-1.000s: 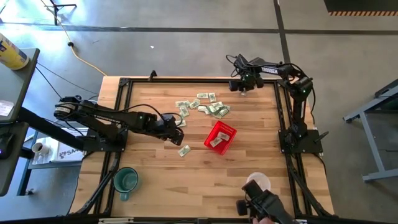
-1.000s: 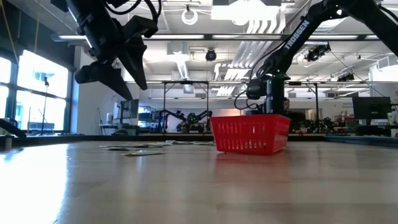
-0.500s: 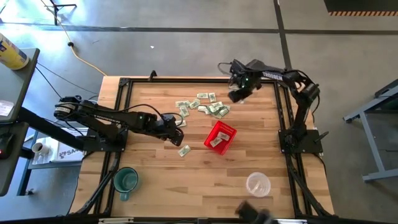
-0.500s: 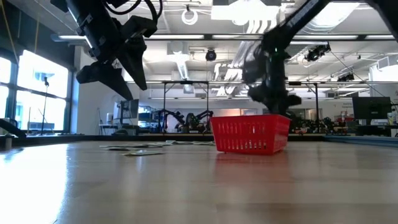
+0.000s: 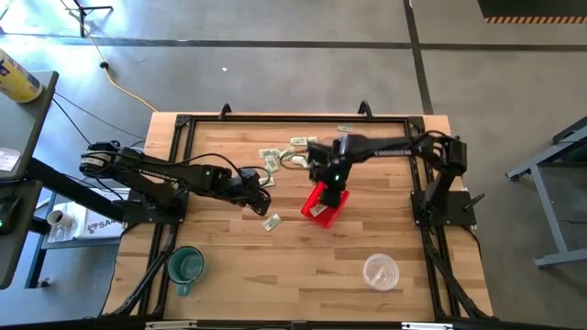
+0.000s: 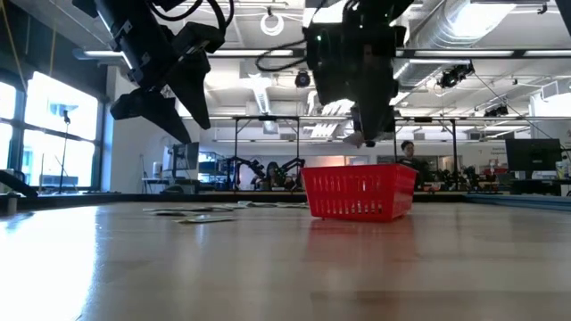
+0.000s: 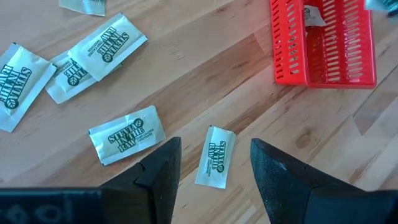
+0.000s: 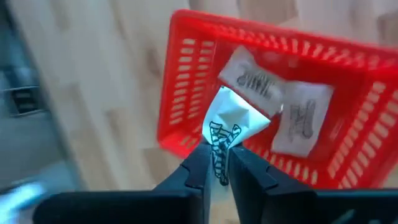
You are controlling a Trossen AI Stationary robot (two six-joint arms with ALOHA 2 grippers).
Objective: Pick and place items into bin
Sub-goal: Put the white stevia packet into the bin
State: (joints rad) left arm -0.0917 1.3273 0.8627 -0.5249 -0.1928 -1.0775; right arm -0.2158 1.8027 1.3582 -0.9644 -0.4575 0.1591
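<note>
From above I see a grey concrete floor (image 5: 275, 73) around my wooden surface (image 5: 275, 266), with a yellow cable (image 5: 124, 87) trailing across it. At table height, tall windows (image 6: 53, 134) glow and ceiling lights (image 6: 272, 22) hang overhead.

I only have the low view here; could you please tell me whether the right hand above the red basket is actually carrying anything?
Observer: Yes, the right hand is shut on a packet, directly over the red basket.
Operator: Thank you. Is the basket empty?
Observer: No, two packets already lie inside it.
Operator: And what is the left hand doing?
Observer: The left hand is open above a loose packet on the table, short of the basket.
</note>
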